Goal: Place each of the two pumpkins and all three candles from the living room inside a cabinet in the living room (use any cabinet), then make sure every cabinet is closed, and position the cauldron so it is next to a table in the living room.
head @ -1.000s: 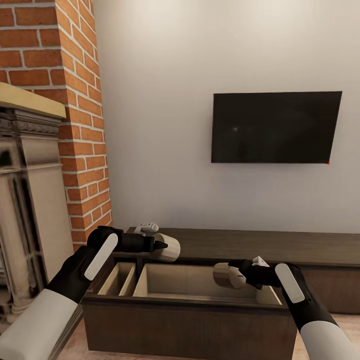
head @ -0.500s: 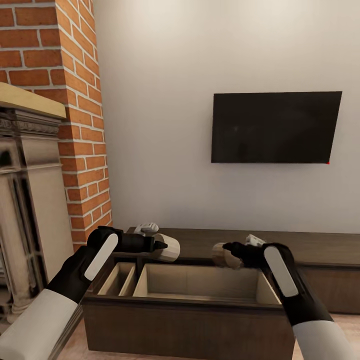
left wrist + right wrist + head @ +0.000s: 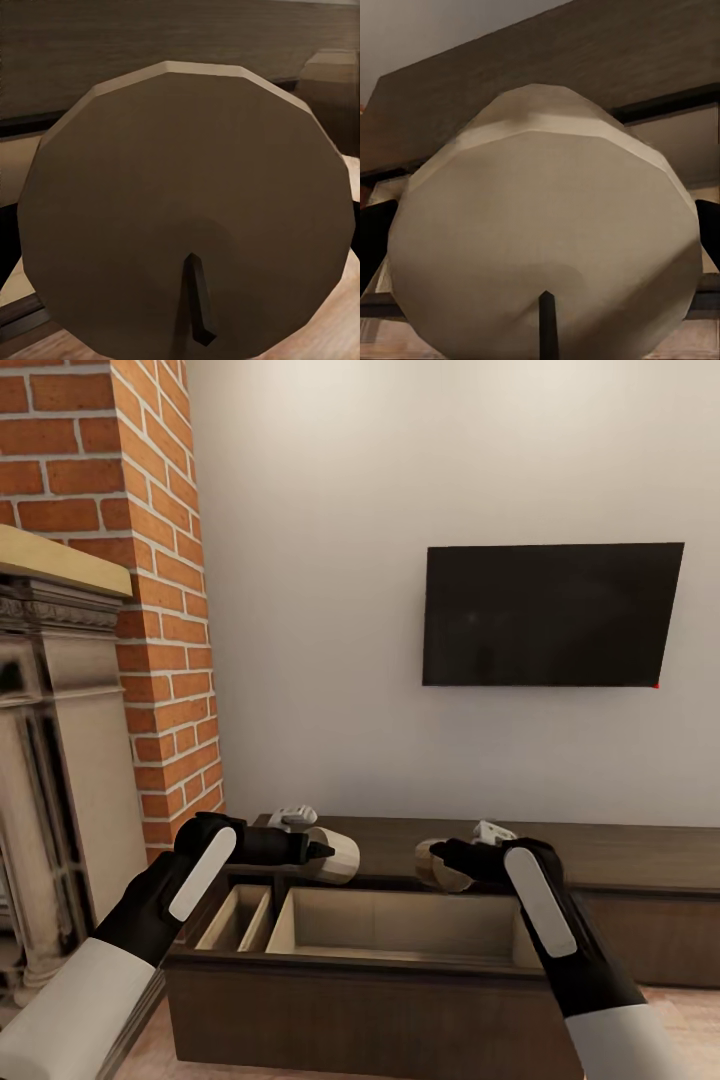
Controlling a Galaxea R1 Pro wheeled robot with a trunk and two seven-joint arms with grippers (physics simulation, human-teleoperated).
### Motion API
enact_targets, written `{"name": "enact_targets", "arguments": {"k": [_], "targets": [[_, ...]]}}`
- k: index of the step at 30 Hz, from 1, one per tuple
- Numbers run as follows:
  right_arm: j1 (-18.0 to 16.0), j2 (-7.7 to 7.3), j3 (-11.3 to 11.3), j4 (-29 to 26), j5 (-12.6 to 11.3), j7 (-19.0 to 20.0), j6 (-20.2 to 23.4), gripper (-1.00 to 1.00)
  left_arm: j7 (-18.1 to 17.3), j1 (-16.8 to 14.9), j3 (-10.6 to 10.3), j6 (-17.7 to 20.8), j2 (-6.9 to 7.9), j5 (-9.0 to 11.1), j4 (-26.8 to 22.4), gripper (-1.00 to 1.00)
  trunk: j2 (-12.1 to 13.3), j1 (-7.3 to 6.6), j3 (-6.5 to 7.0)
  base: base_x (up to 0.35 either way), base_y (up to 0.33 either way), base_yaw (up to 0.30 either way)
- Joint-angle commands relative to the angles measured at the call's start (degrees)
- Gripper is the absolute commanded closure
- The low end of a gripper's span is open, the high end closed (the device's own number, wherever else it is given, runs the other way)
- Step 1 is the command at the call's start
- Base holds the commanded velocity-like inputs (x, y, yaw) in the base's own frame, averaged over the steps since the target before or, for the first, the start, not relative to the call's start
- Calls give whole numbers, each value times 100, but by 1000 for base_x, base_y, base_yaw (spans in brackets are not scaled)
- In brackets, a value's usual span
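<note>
The dark-brown cabinet (image 3: 620, 855) runs along the wall under the TV, with its left drawer (image 3: 380, 970) pulled out and open at the top. My left gripper (image 3: 325, 852) is shut on a tan candle (image 3: 338, 856) held above the drawer's back left corner. My right gripper (image 3: 440, 852) is shut on a second candle (image 3: 436, 866) held above the drawer's back edge. The left wrist view looks at the wick end of its candle (image 3: 187, 217) up close. In the right wrist view the other candle (image 3: 547, 240) sits between the dark fingers (image 3: 375, 232), with the cabinet top (image 3: 585, 82) beyond.
A brick chimney column (image 3: 150, 610) and a stone fireplace surround (image 3: 50, 760) stand at the left. A black TV (image 3: 552, 615) hangs on the white wall. The drawer has a narrow side compartment (image 3: 238, 918) and a wide main compartment (image 3: 400, 925).
My right arm has risen and moved back and left with its candle, from inside the drawer opening to above its back edge. The left arm has stayed still.
</note>
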Motion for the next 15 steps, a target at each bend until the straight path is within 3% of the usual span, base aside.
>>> {"name": "enact_targets", "arguments": {"k": [1, 6, 12, 15], "targets": [[-7, 47, 30, -3, -62, -134, 36, 100, -61, -6, -6, 6, 4, -74, -2, 100, -4, -1, -7, 0, 0, 0], [-11, 432, 120, 10, -78, -845, 449, 100, 16, -8, -6, -95, 4, -74, 0, 100, -4, -1, -7, 0, 0, 0], [-13, 557, 148, 16, -150, -1166, 556, 100, 85, -7, -6, -169, 4, -74, 6, 100, -4, -1, -7, 0, 0, 0], [-15, 572, 156, 10, -322, -1203, 556, 100, 274, -5, -1, -172, 1, -65, 8, 100, -4, -1, -7, 0, 0, 0]]}}
